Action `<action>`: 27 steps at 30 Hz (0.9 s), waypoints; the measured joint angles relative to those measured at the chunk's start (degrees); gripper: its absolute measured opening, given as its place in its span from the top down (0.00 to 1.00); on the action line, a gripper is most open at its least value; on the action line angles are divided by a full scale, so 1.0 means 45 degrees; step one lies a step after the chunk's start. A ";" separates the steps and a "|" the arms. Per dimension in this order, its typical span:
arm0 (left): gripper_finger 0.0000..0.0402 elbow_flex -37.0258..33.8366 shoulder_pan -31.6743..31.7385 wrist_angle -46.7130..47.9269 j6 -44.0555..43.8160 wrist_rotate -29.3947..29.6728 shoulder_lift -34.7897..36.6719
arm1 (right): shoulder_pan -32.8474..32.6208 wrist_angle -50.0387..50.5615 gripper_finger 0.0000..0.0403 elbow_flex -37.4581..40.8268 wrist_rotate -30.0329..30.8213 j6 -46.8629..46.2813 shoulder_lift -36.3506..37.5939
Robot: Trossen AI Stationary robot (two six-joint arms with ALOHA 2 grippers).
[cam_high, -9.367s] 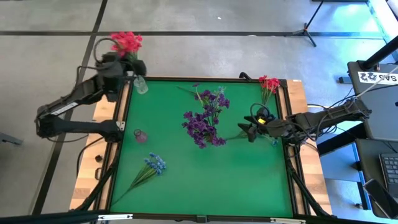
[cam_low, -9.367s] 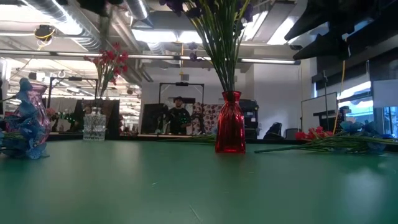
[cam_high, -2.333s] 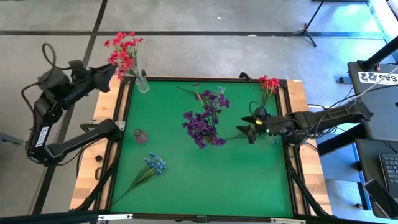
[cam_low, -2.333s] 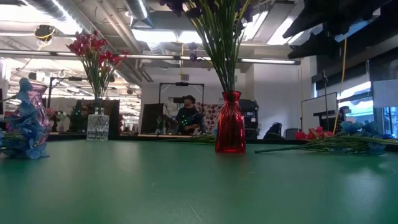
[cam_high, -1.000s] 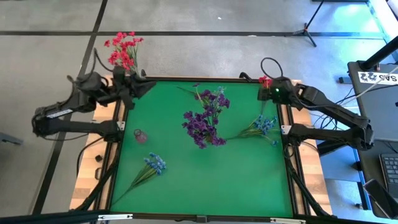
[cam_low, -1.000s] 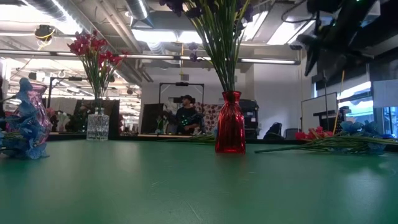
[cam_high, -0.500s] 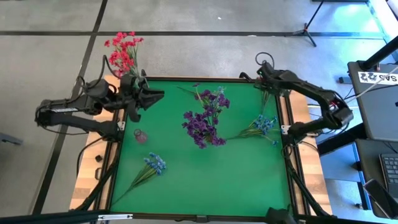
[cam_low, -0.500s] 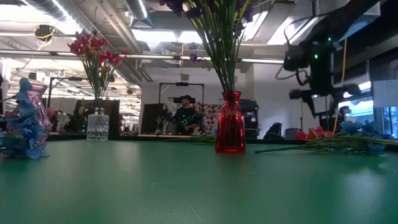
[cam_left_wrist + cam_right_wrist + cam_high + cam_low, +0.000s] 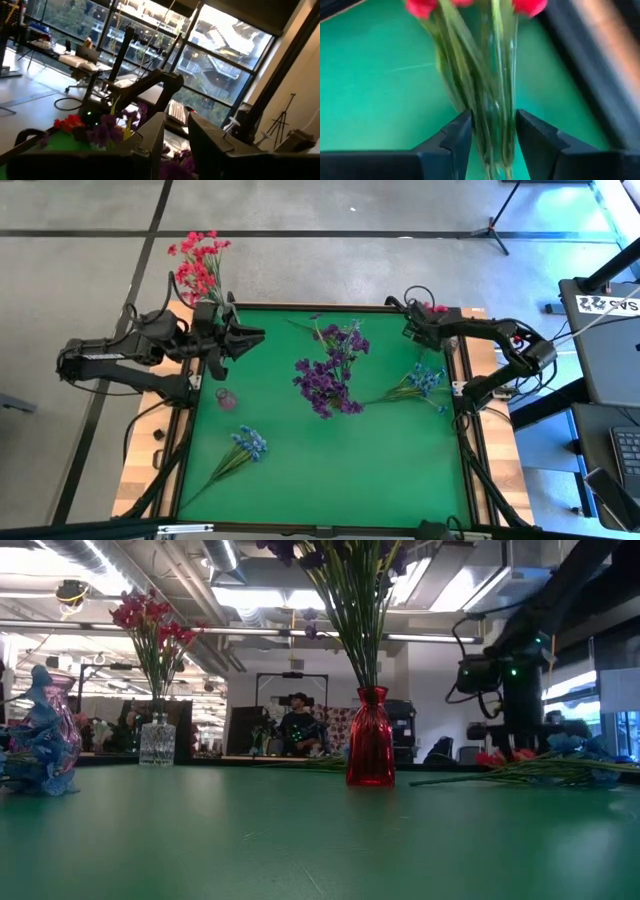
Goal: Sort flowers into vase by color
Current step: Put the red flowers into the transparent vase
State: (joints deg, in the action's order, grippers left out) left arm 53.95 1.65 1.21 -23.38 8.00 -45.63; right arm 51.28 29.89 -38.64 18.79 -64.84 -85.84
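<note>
We are sorting flowers by color, and the table (image 9: pixel 340 470) shows how far we are. The purple flowers (image 9: pixel 330 375) stand in the red vase (image 9: pixel 370 752) in the middle, so that color looks done. Some red flowers (image 9: pixel 198 262) stand in the clear vase (image 9: pixel 155 742) at the far left corner. One loose red bunch (image 9: pixel 495 70) lies at the far right corner, and that is why the right hand (image 9: pixel 492 114) is there. Its two fingers (image 9: pixel 455 137) stand apart, one on each side of the green stems. The stems sit in the gap, down low and away from the soft red tops. We think this is so the hand can pinch the stems and lift the bunch without crushing the flowers. We think it belongs with the other reds, far across the table. The left hand (image 9: pixel 252 337) waits just beside the clear vase. Its fingers have a narrow gap and hold nothing. Maybe it waits there to help at that vase. Blue flowers (image 9: pixel 425 380) lie flat near the right edge. A second blue bunch (image 9: pixel 250 444) lies at the front left, near a small pink vase (image 9: pixel 225 397). The blue ones are not sorted yet.
</note>
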 joint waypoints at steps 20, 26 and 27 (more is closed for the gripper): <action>0.79 0.0000 0.0019 -0.0151 0.0568 0.0774 0.0538 | -0.1903 -0.0038 0.97 0.0734 0.0661 -0.0231 0.0944; 0.79 0.0000 0.0019 -0.0045 0.0449 0.0905 0.1028 | -0.2907 0.1069 0.95 -0.0932 0.3416 0.0627 0.3108; 0.79 0.0000 0.0010 -0.0047 0.0310 0.1128 0.1089 | -0.3152 0.1035 0.97 -0.1308 0.3809 0.1013 0.3470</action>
State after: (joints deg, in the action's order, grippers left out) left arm 53.95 1.69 1.00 -21.98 13.08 -40.72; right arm 37.10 34.55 -44.53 35.93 -60.29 -70.23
